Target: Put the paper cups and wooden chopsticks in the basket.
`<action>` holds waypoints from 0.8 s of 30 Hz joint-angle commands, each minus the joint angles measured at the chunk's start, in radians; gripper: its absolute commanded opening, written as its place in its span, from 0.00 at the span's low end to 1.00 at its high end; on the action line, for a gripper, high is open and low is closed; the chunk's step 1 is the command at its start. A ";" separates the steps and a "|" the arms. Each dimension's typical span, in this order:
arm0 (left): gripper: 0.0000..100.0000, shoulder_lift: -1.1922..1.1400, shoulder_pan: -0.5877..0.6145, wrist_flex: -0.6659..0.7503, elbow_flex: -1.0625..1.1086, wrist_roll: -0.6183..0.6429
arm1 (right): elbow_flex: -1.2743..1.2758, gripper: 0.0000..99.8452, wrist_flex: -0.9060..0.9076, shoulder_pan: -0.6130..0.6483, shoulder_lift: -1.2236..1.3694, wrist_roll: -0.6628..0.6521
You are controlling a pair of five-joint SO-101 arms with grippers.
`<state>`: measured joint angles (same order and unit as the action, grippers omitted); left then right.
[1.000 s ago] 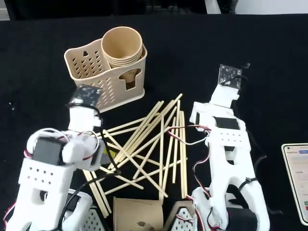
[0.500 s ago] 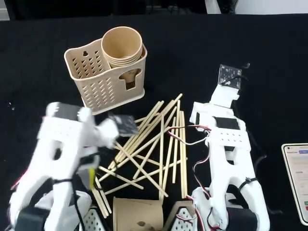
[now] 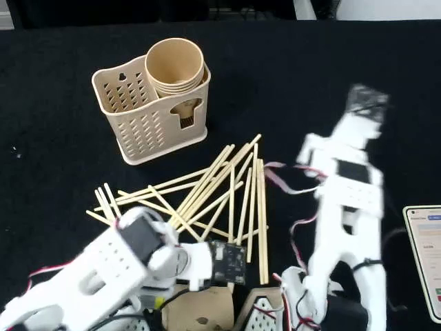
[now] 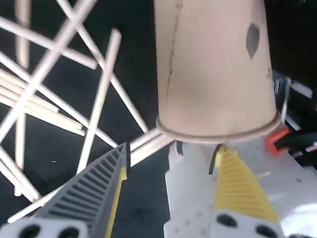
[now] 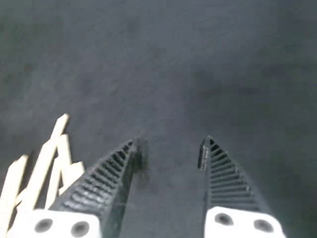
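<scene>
Left gripper (image 4: 172, 148) stood wide open and empty, its jaws just short of the rim of a paper cup (image 4: 213, 69) lying on its side at the near edge of the table (image 3: 69, 41). Right gripper (image 5: 168, 144) was likewise open, holding nothing, above bare table beside the ends of the wooden chopsticks (image 5: 47, 148). A stack of cups (image 3: 174, 63) sat in the basket (image 3: 148, 127) toward the far left corner. Judged part done: the chopsticks lay scattered mid-table, none in the basket, and one cup was outstanding.
</scene>
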<state>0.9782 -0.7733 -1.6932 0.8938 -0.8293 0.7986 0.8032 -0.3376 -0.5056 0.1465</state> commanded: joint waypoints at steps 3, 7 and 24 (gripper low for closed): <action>0.28 0.051 -0.018 0.089 0.070 0.023 | -0.105 0.19 0.049 -0.083 -0.035 -0.003; 0.28 0.032 -0.012 0.258 0.176 0.048 | -0.107 0.19 0.046 -0.084 -0.035 -0.002; 0.28 0.043 -0.125 0.704 0.124 0.552 | -0.139 0.19 0.052 -0.199 -0.035 0.006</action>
<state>1.0165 -0.8301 -1.0411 1.0150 -0.3445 0.7173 0.8462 -0.5171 -0.5056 0.1465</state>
